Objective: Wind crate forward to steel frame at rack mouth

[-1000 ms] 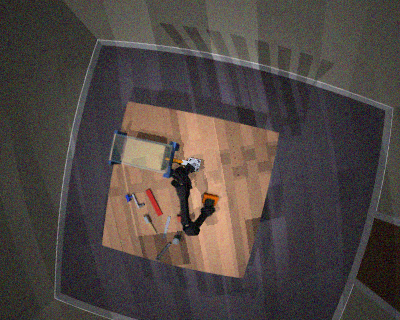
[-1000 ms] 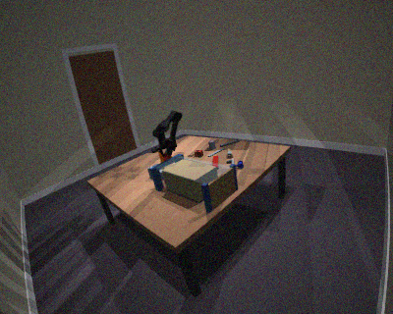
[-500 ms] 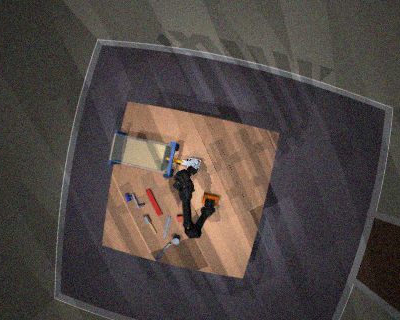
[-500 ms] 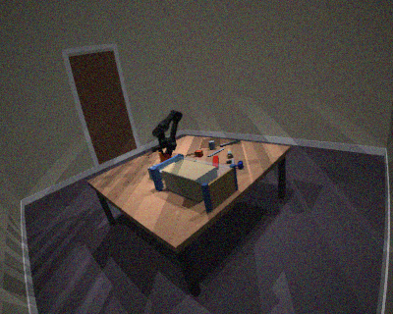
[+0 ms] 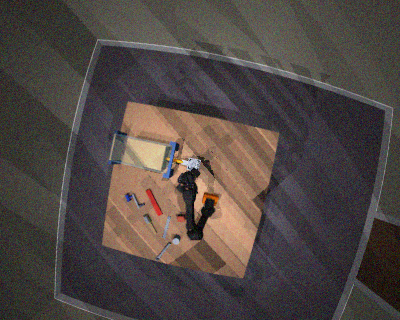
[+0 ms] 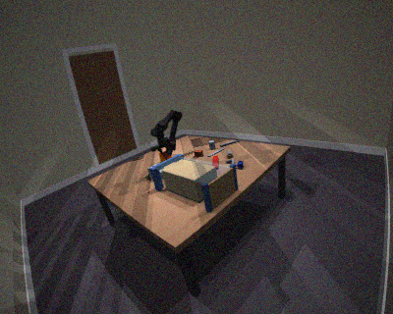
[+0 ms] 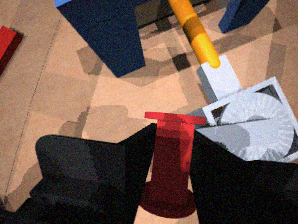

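My gripper (image 7: 170,130) is shut on a red flanged grip (image 7: 172,157); whether a crank arm joins it is unclear. It hangs beside the pale grey winch (image 7: 257,125) (image 5: 192,163), whose ribbed round drum shows at right in the wrist view. A grey bar-like shape crosses the drum; I cannot tell what it belongs to. The top hole is not distinguishable. An orange-yellow strap (image 7: 195,32) (image 5: 179,161) runs from the winch to the rack's blue mouth frame (image 5: 171,160) (image 7: 107,35). The cream crate (image 5: 147,154) (image 6: 190,169) looks flat inside the clear cubby, close behind that frame; any gap is unclear.
On the bench (image 5: 232,150) lie a blue-ended cranked tool (image 5: 128,197), a red bar (image 5: 154,202) (image 7: 7,47), a screwdriver-like tool (image 5: 149,221), a grey strip (image 5: 166,227), a long thin tool (image 5: 175,240), a small white cylinder and a small red block (image 5: 181,218). An orange object (image 5: 210,198) is beside the arm.
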